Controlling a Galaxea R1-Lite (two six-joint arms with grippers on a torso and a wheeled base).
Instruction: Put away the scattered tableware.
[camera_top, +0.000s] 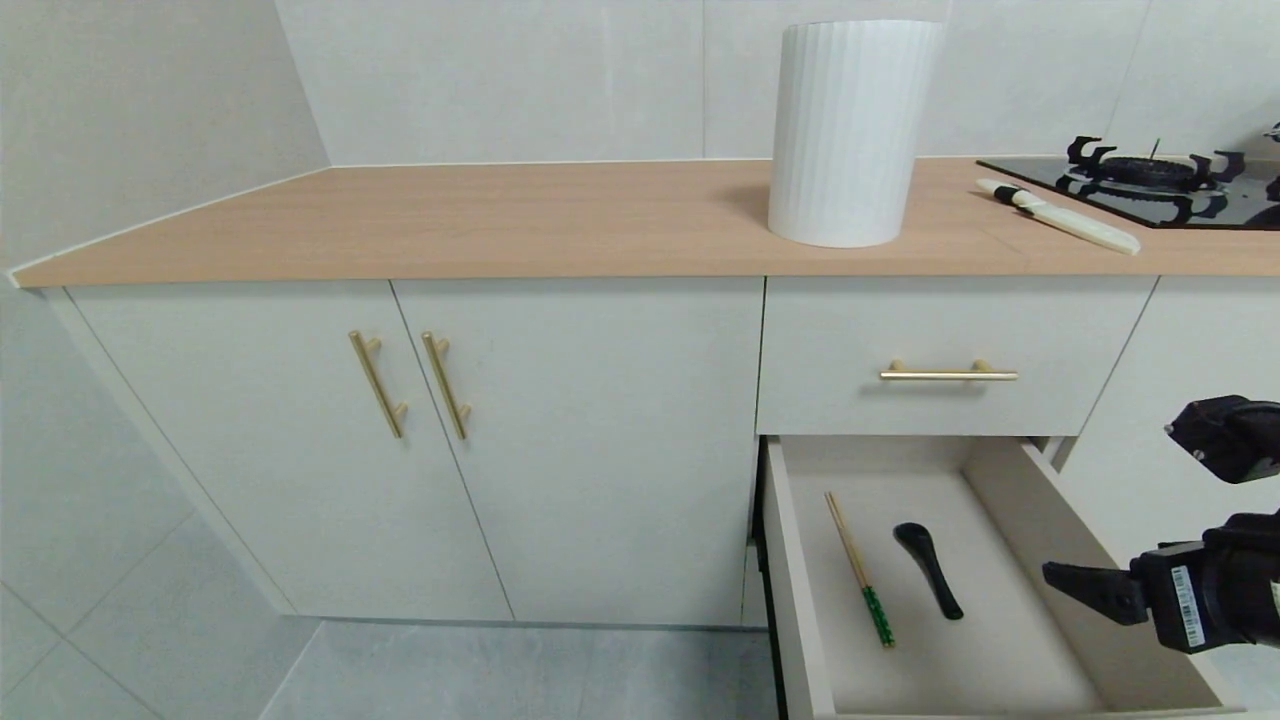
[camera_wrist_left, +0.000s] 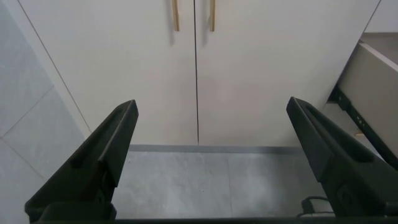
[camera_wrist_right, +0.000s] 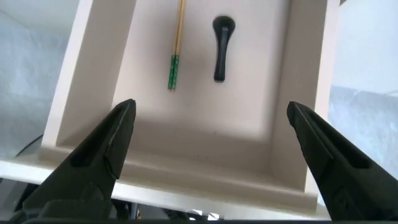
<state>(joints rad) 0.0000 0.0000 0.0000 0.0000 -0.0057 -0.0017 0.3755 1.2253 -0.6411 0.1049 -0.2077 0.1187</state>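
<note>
Hob (camera_top: 1150, 190) is cut off (white knife (camera_top: 1062, 216) beside it). Left gripper (camera_wrist_left: 211, 111) and right gripper (camera_wrist_right: 211, 113) have fingers apart, the right above the open drawer (camera_top: 792, 560) with chopsticks (camera_top: 858, 567) and a black spoon (camera_top: 930, 570).

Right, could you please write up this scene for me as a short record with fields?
lower drawer: pulled open
upper drawer: shut
in the open drawer: chopsticks and black spoon, side by side, not touching
on the counter: knife beside the stove; white ribbed canister
right gripper: open, empty, looking down into the open drawer
left gripper: open, empty, facing the cabinet doors
</note>
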